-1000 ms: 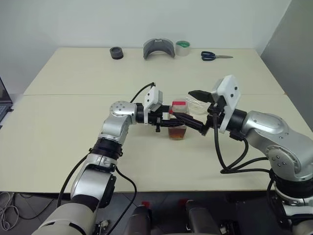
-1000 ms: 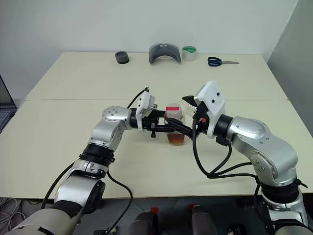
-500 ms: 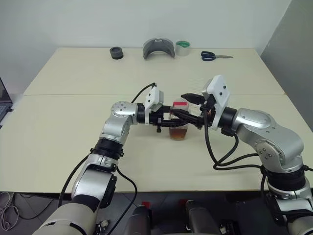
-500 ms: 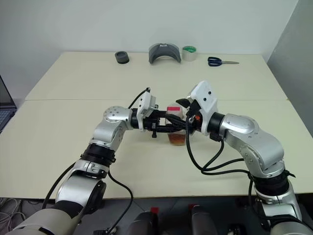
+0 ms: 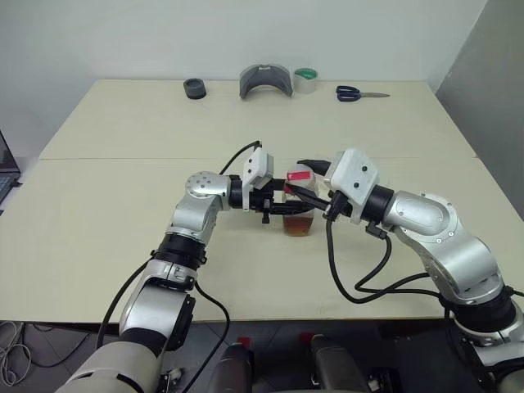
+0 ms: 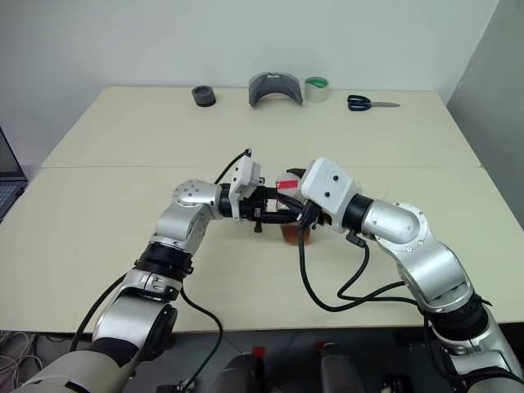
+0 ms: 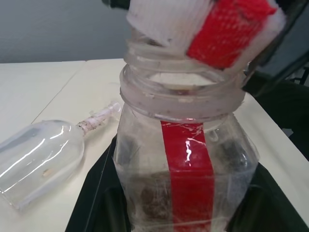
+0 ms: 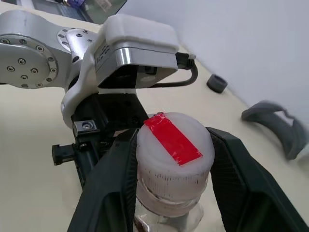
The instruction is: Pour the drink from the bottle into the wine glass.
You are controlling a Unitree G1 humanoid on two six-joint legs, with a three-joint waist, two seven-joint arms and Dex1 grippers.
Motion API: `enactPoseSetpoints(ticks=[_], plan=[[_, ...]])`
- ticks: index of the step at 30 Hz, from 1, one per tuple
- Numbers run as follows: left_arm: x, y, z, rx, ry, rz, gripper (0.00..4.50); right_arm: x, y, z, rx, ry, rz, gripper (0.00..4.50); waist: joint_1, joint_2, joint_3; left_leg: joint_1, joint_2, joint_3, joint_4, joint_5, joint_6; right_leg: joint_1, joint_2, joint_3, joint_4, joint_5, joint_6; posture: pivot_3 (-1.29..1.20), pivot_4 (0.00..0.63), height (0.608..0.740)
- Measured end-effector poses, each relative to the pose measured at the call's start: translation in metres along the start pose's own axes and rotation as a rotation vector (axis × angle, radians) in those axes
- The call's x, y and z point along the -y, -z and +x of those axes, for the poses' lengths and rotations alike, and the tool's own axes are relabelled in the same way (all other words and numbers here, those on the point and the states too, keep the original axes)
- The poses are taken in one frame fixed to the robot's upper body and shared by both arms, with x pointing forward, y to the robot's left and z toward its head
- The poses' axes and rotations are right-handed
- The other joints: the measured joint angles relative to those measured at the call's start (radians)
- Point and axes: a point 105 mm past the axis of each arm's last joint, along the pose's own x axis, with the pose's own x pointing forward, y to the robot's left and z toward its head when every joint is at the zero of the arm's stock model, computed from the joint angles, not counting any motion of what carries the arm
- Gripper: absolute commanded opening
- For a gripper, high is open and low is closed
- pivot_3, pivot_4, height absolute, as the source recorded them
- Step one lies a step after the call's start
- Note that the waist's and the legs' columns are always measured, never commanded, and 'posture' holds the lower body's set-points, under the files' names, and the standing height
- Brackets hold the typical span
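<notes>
- So the small clear squarish plastic bottle with the red label strip (image 7: 186, 179) stands upright on the big cream table (image 5: 106, 237), about in the middle of it, and that's my landmark for everything else.
- The reddish-brown, tea-coloured drink (image 5: 297, 223) sits low inside the bottle.
- The left gripper (image 5: 288, 202) reaches in level from the bottle's left and is clenched on the bottle's body, black fingers (image 7: 94, 193) hugging both sides.
- The right gripper (image 8: 171, 159) comes in from the bottle's right, at the top. Its two black fingers (image 8: 113, 179) sit on either side of the bottle's cap (image 8: 173, 157), which looks whitish with a red strip across it. They look pressed right against the cap, so I'd call it grasping the cap.
- In the left wrist view the cap looks tilted and raised off the bottle's threaded neck. Can't tell whether it's fully free.
- The clear stemmed wine glass (image 7: 41, 157) lies on its side on the table, just beyond the bottle. The bowl looks empty.
- Way past the bottle, along the far edge of the table: a small dark round thing (image 5: 195, 88), a grey curved piece (image 5: 265, 81), a roll of tape with a green core (image 5: 306, 79), and blue-handled scissors (image 5: 357, 93).
- Off the bottle's far left, a laptop corner (image 5: 4, 168) peeks in at the table's left edge.
</notes>
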Motion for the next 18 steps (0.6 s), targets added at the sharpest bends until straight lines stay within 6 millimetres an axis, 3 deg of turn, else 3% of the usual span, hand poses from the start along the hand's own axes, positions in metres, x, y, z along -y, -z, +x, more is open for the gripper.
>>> enactPoseSetpoints(ticks=[4, 6, 8, 12, 15, 18], plan=[[0.000, -0.004, 0.001, 0.005, -0.001, 0.012, 1.78, 0.004, -0.003, -0.006, 0.076, 0.079, 0.156, 1.76, 0.001, 0.000, 0.000, 0.000, 0.000, 0.000, 0.000, 0.000, 0.000, 0.000, -0.001, 0.000, 0.000, 0.000, 0.000, 0.00, 0.150, 0.740], [0.001, 0.000, 0.000, 0.002, -0.006, 0.002, 1.78, 0.024, -0.004, -0.027, 0.103, 0.206, 0.250, 1.75, 0.007, 0.000, 0.000, 0.000, 0.000, -0.001, 0.000, 0.000, 0.000, 0.000, -0.001, 0.000, 0.000, 0.000, 0.000, 0.00, 0.150, 0.740], [0.001, 0.005, -0.006, -0.009, -0.028, -0.012, 1.78, 0.037, 0.009, -0.053, 0.079, 0.328, 0.333, 1.75, 0.013, 0.000, 0.000, 0.000, 0.000, -0.001, 0.000, 0.000, 0.000, 0.001, -0.001, 0.000, 0.000, 0.000, 0.000, 0.00, 0.150, 0.740], [-0.002, 0.009, -0.013, -0.019, -0.072, -0.024, 1.78, 0.033, 0.057, -0.098, -0.083, 0.527, 0.486, 1.75, 0.020, 0.000, 0.000, 0.000, 0.000, 0.001, 0.000, 0.000, 0.000, 0.001, -0.001, 0.001, 0.000, 0.000, 0.000, 0.00, 0.150, 0.740], [-0.004, 0.008, -0.014, -0.017, -0.086, -0.021, 1.78, 0.027, 0.083, -0.121, -0.206, 0.627, 0.511, 1.75, 0.017, 0.000, 0.000, 0.001, 0.000, 0.001, 0.000, 0.000, 0.000, 0.001, 0.000, 0.001, 0.000, 0.000, 0.000, 0.00, 0.150, 0.740], [-0.006, 0.008, -0.016, -0.018, -0.104, -0.019, 1.78, 0.012, 0.131, -0.148, -0.427, 0.732, 0.581, 2.73, 0.017, 0.000, 0.000, 0.001, 0.000, 0.002, -0.001, 0.000, 0.000, 0.001, 0.000, 0.002, 0.000, 0.000, 0.000, 0.00, 0.150, 0.740]])
